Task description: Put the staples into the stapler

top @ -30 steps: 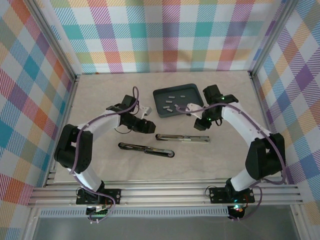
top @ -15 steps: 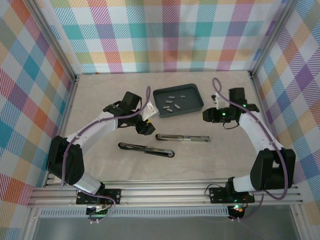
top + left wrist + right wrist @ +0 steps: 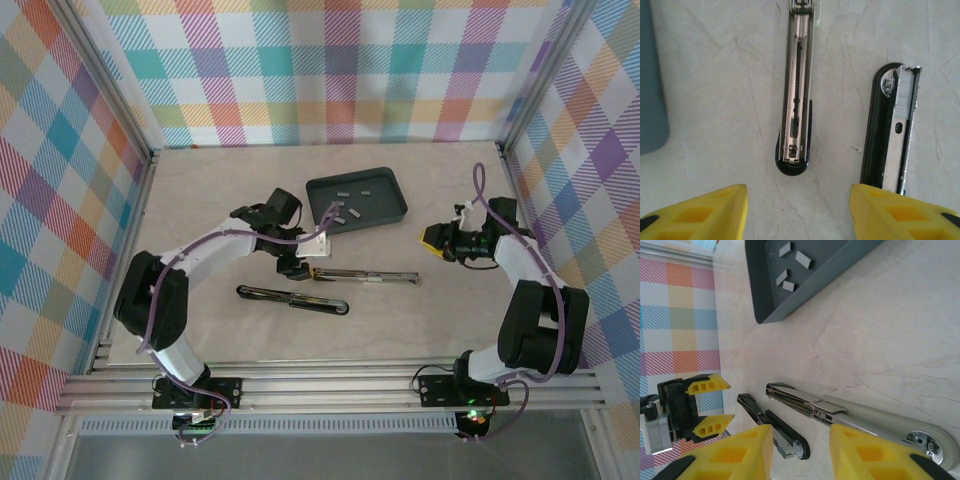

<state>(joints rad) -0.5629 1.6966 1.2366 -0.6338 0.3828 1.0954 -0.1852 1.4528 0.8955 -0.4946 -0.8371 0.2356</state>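
Our left claw spread over the open stapler, channel up for staples; right claw spread, empty.

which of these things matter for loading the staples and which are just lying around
job: small light-grey metal staple strips; dark grey plastic tray holding them; long opened grey stapler just ahead of the open left gripper
lying about, probably: second opened black stapler, nearer the arms

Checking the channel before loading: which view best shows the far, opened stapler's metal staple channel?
Left wrist: it looks straight down into the far opened stapler's metal channel, spring visible. Top external shows a thin dark bar; right wrist sees its side.
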